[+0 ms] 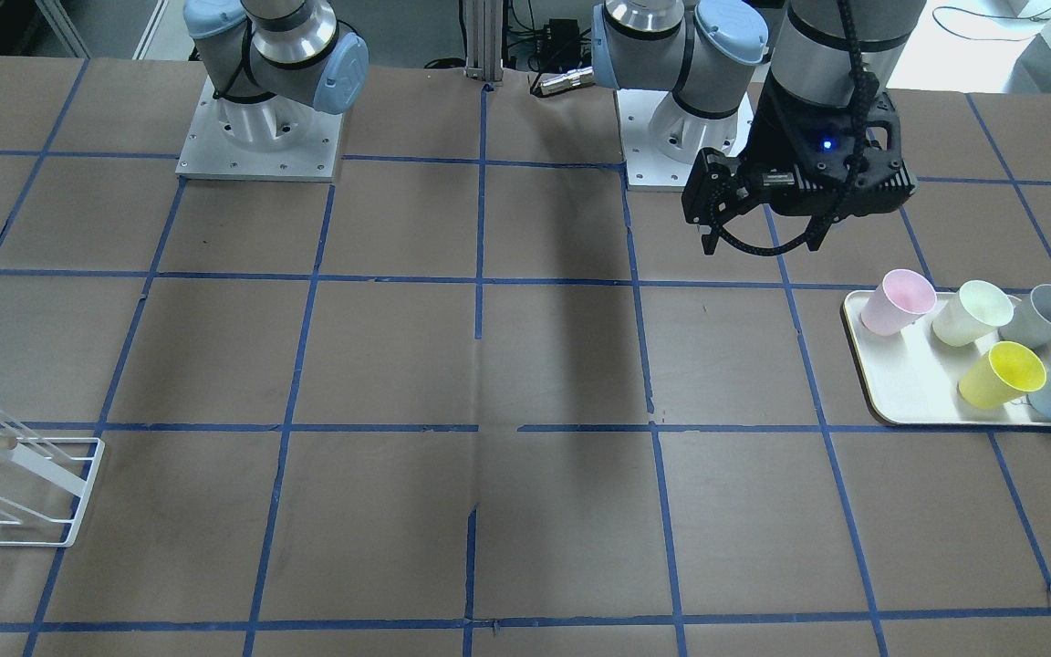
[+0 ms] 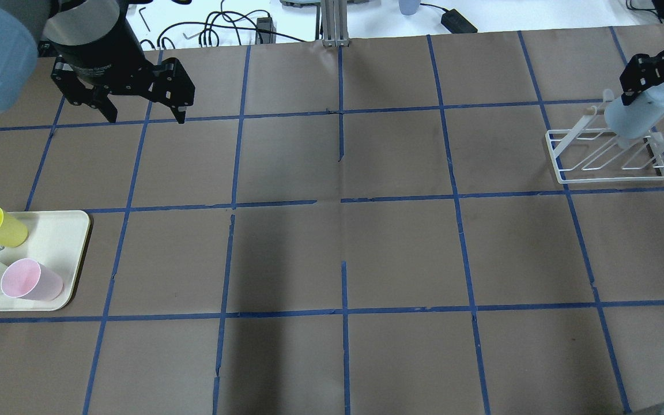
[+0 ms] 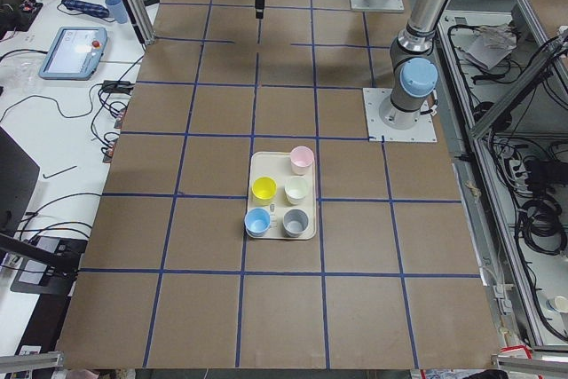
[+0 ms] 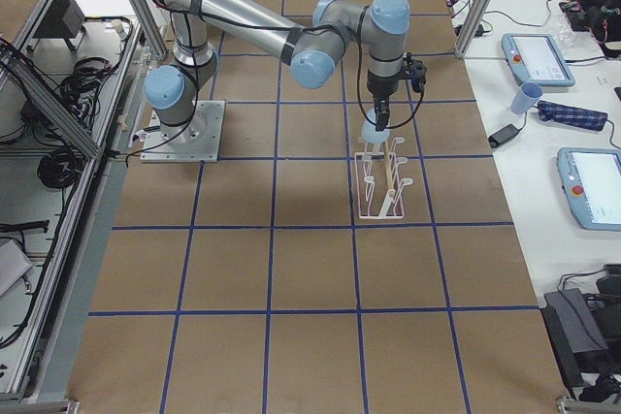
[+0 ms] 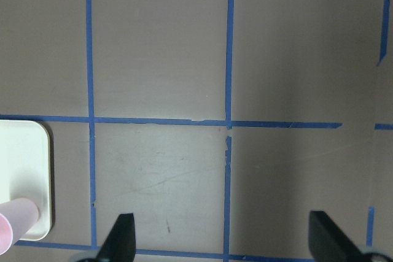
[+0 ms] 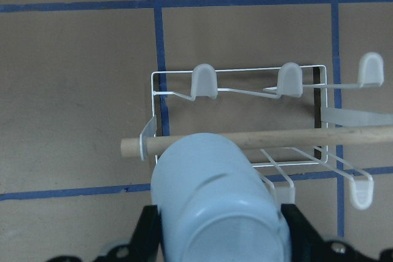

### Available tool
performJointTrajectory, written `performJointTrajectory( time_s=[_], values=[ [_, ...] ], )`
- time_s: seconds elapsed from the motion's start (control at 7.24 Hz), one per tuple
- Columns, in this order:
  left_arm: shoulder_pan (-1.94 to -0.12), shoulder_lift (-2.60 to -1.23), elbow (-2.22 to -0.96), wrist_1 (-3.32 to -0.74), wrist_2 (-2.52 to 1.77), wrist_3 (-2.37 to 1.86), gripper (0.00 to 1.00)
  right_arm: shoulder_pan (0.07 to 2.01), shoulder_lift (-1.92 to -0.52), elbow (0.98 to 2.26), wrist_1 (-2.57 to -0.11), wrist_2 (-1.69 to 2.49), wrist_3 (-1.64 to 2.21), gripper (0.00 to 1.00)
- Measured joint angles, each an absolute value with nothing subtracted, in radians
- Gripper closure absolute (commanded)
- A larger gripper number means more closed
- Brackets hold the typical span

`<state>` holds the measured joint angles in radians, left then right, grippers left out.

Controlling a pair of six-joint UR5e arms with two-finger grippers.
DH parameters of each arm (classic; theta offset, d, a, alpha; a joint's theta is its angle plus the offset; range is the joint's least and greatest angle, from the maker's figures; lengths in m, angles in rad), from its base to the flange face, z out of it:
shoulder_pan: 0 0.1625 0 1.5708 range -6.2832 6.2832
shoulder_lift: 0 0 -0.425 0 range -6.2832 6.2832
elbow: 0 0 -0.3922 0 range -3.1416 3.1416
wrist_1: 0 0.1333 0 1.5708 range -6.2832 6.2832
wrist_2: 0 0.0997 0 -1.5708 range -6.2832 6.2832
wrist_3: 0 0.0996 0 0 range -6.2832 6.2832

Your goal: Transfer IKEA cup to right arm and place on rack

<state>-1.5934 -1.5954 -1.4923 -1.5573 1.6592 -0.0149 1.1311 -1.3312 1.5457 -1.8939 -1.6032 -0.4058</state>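
Cup (image 2: 636,118) hangs mouth-down, pinched by the right gripper (image 6: 221,243) just above the rack (image 2: 562,167), tilted, probably to match a slanted peg. Left gripper (image 2: 145,118) hovers spread and empty on the tray (image 2: 78,230) side, well apart.

Even overhead light falls on the brown table (image 2: 401,253), a soft broad shadow (image 2: 286,253) bands its middle, and the cup (image 6: 215,207) blurs close to the right wrist lens.
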Motion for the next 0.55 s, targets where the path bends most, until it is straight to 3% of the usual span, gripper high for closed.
performJointTrajectory(
  time_s=[0.55],
  values=[
    [-1.536, -1.559, -1.549, -1.514, 1.536, 0.066, 0.0, 1.131, -1.336, 1.585, -1.895, -1.609, -0.422, 0.76]
  ],
)
